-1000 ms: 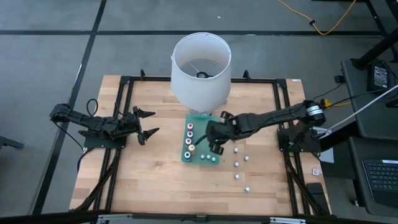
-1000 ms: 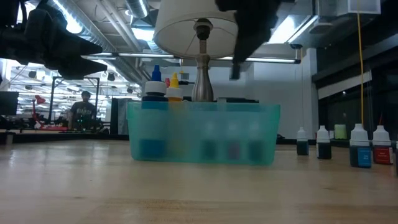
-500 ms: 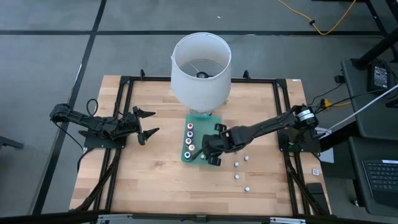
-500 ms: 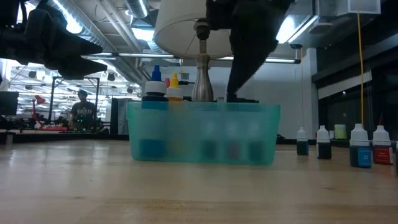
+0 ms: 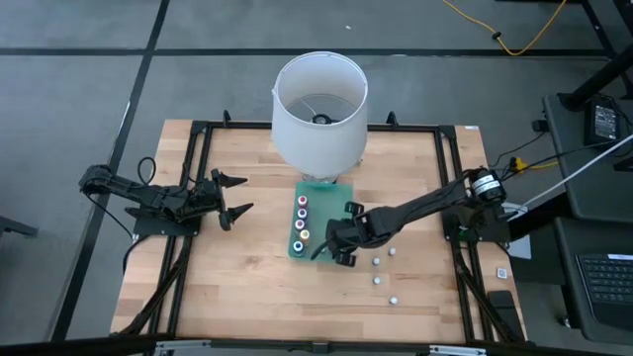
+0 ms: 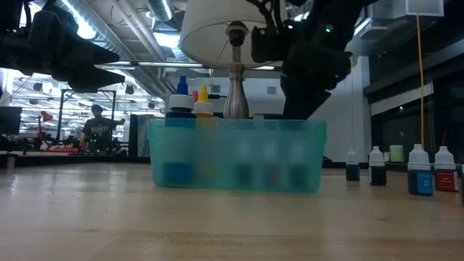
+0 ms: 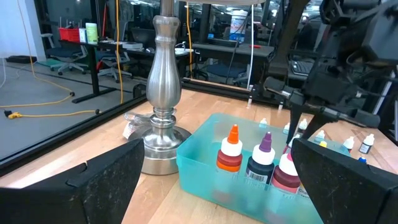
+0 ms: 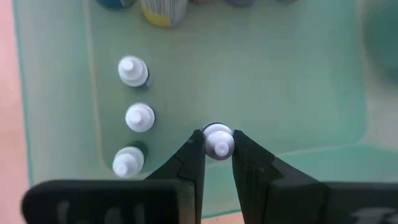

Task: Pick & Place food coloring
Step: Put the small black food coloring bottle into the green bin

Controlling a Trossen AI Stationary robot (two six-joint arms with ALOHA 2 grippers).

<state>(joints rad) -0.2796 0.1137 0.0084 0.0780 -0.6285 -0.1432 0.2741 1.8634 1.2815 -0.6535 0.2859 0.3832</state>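
Observation:
The food coloring bottles are tiny, with white or coloured caps. A row with coloured caps stands inside a teal tray. Three white-capped ones stand along one tray wall. Several more stand on the wood to the tray's right. My right gripper reaches down into the tray's near end and is shut on one white-capped bottle. My left gripper waits open, left of the tray. My right gripper pinches the white cap of a small bottle between its two fingertips. It comes from above, pointing down. The bottle stands upright inside the tray, near its corner. Whether its foot rests on the tray floor cannot be seen.
A lamp with a white shade and metal stem stands just behind the tray. The tray's walls rise around the bottles. Black frame rails run along the table's sides. Bare wood lies toward the near edge.
My right gripper has moved toward the table's near edge, over the tray, and gone down into the tray's near end. The left arm has kept still.

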